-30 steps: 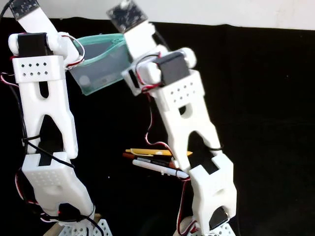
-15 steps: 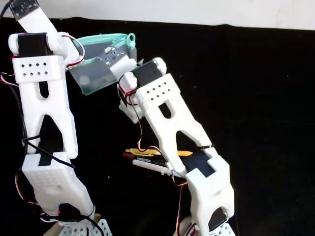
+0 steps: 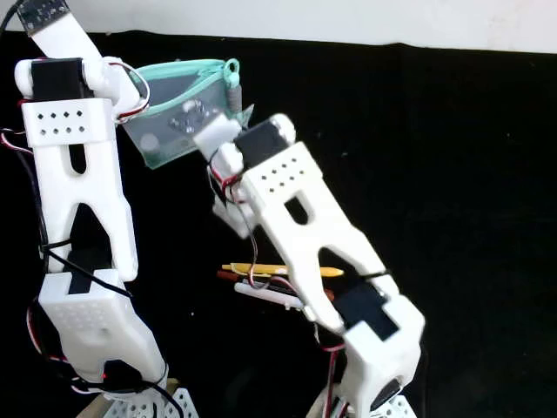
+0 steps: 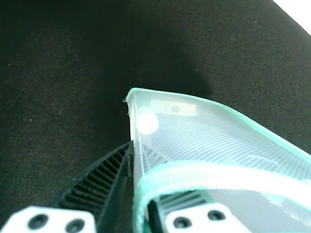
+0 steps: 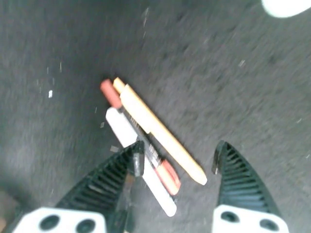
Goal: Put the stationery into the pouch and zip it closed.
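One teal pouch [image 4: 204, 141] in left pincer [image 4: 142, 194]; three pens [image 5: 146, 145] under right pincer [image 5: 180, 148]

Bare table [image 3: 470, 218] around pens [image 5: 155, 128] — right arm [image 3: 296, 200] overhead, held pouch [image 3: 165, 139] well apart

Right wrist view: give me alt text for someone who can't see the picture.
The right gripper hangs open over three pens lying close together, side by side, on the black table. They are a yellow pen, a red-tipped pen and a white pen.
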`<state>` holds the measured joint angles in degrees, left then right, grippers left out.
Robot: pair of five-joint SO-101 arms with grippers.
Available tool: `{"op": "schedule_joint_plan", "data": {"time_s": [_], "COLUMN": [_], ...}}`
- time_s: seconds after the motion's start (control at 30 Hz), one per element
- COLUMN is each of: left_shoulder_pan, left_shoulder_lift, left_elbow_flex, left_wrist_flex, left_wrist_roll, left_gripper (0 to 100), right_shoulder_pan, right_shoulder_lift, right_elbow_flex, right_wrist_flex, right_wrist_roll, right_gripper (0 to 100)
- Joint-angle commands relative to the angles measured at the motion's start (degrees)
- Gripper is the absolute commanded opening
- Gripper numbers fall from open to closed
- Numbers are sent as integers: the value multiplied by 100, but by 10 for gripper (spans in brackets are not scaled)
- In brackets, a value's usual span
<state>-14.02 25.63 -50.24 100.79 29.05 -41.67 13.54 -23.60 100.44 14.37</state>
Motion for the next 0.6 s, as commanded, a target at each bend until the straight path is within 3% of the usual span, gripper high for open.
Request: {"op": "schedule_joint_plan", "data": {"time_s": [0.0,0.43,0.57], "left_shoulder_pan": [-66,-66,-66], "left_shoulder_lift": [119,119,119], "left_elbow_flex": [-22,-13,-13], "left_wrist_flex": [-79,-79,-79], "left_wrist_roll": [-26,-26,-26], "left_gripper": [7,7,7], "right_shoulder_pan": [-101,-127,-127], "right_shoulder_lift": [-505,-497,-532], "right_elbow_flex": [497,2448,2747], "right_wrist_flex": [-189,-1103,-1086], "right_wrist_roll": [62,70,695], "right_gripper": [231,231,231]}}
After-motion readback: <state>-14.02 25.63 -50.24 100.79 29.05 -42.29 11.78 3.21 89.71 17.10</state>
